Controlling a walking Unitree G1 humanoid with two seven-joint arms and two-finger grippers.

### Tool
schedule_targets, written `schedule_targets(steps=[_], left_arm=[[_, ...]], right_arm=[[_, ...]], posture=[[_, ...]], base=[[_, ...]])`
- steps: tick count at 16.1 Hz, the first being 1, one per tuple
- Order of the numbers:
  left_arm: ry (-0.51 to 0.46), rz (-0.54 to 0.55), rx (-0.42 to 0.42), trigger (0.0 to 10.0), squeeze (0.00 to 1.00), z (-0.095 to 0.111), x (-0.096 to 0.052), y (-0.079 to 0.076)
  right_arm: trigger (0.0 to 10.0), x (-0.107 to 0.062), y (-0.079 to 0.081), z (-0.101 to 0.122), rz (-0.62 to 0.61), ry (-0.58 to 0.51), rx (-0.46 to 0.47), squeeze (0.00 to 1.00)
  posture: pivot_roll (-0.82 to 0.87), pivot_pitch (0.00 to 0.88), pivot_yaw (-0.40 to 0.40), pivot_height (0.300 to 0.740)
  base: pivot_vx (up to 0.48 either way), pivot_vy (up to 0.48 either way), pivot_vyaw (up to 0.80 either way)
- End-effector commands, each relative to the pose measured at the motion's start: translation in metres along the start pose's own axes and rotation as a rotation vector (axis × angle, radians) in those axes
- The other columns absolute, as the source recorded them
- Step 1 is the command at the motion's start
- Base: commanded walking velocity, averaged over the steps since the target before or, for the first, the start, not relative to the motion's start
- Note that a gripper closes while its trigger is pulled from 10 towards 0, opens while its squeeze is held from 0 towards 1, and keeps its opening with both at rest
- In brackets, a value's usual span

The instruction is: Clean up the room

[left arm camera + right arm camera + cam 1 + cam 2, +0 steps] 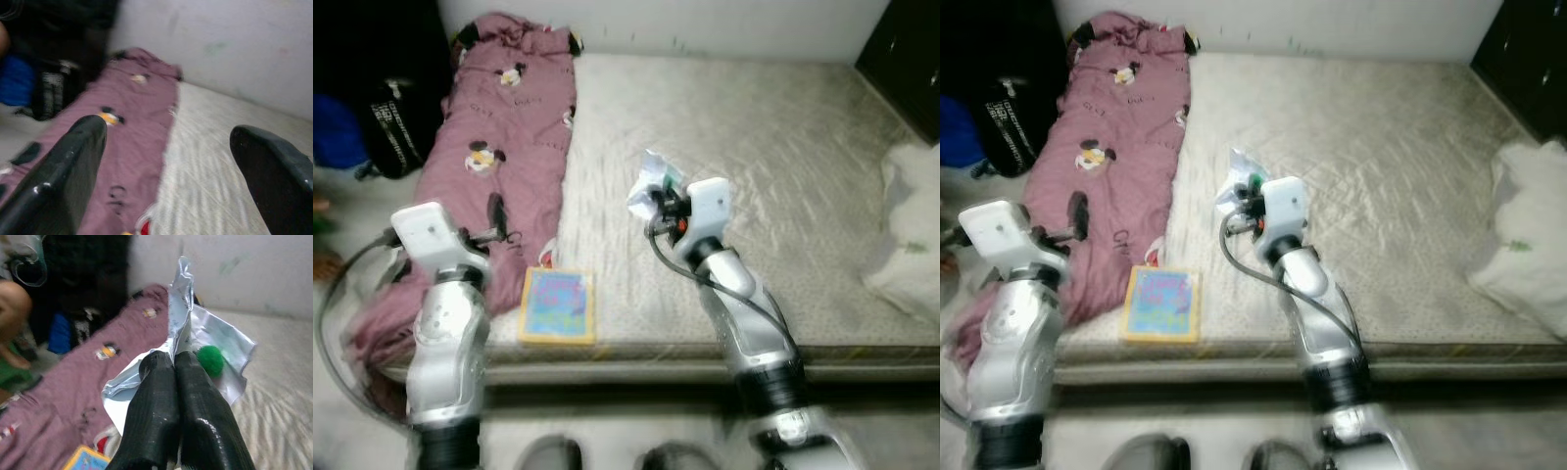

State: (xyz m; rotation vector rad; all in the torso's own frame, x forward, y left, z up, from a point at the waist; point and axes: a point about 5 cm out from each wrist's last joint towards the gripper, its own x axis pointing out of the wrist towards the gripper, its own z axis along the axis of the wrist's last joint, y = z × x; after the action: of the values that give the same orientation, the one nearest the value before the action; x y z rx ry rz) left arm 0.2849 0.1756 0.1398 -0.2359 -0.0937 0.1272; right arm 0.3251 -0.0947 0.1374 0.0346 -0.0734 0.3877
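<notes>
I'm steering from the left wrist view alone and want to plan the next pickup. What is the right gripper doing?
Observer: The right gripper is shut on a crinkled plastic wrapper and holds it above the bed.
Operator: Anything else on the bed near my left gripper?
Observer: A colourful book lies flat at the front edge of the mattress, beside the pink blanket. The left gripper is open above that blanket.
Operator: What's on the far right side?
Observer: A white pillow sits at the bed's right edge.
</notes>
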Motion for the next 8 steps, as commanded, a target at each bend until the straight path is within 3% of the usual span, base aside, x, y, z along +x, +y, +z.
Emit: schedule_targets(steps=[1,8], left_arm=[[-0.008,0.006,0.016,10.0,0.0,0.0034,0.0008,0.0047],[-0.005,0.01,0.012,10.0,0.0,0.0038,0.0022,0.0053]], right_arm=[[10.0,0.0018,0.0039,0.0053,0.015,-0.027,0.005,0.0],[10.0,0.0059,0.0079,0.0084,0.038,-0.04,0.018,0.0]], posture=[[0.06,0.08,-0.033,0.74],[0.07,0.061,-0.038,0.74]], base=[[0.0,0.48,0.0],[0.0,0.48,0.0]])
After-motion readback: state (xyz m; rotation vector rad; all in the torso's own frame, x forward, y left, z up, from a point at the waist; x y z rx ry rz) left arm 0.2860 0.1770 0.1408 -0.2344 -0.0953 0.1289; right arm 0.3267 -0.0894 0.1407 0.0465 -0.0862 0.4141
